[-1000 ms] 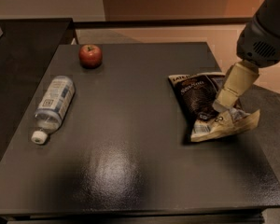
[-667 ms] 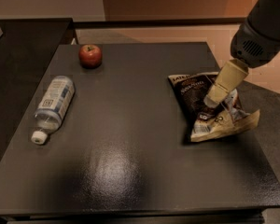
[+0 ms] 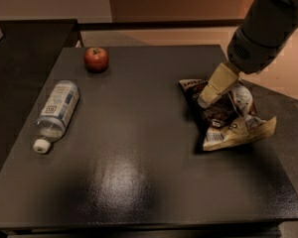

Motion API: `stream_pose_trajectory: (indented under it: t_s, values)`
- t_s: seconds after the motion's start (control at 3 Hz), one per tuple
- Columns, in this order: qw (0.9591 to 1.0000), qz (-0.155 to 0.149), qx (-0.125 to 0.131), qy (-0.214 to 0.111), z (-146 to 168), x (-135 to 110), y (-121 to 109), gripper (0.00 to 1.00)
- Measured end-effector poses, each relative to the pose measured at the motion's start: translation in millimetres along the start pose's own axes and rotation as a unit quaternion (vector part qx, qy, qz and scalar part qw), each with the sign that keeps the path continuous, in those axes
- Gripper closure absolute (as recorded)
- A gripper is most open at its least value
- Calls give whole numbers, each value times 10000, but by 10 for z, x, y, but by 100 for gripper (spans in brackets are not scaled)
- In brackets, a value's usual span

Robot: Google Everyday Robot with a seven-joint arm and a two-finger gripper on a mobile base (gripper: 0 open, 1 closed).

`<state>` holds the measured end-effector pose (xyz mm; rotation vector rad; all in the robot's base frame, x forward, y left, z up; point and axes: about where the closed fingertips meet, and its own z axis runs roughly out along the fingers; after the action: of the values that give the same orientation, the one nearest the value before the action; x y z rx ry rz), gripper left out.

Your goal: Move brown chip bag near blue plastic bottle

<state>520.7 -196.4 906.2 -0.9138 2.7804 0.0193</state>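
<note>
The brown chip bag (image 3: 227, 119) lies crumpled on the right side of the dark table (image 3: 139, 152), its cream edge pointing to the right. My gripper (image 3: 206, 101) reaches down from the upper right and its tan tip sits over the bag's upper left part. The blue plastic bottle (image 3: 57, 112) lies on its side at the left of the table, its white cap toward the front edge. The bag and the bottle are far apart, with the table's middle between them.
A red apple (image 3: 96, 59) stands at the back left of the table, behind the bottle. The table's right edge is close behind the bag. A dark counter (image 3: 20, 43) borders the table on the left.
My gripper has moved left and slightly up across the chip bag, from its middle toward its upper left part. The bag, bottle and apple have stayed where they were.
</note>
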Motion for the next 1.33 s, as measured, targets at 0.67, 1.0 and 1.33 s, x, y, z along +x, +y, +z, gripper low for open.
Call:
stream_pose_trajectory:
  t_s: [0.67, 1.0, 1.33]
  values:
    - [9908, 1280, 212, 378, 280, 6, -124, 0]
    - [9866, 1524, 201, 545, 407, 58, -163, 0]
    - [9846, 1621, 120, 642, 501, 107, -176, 18]
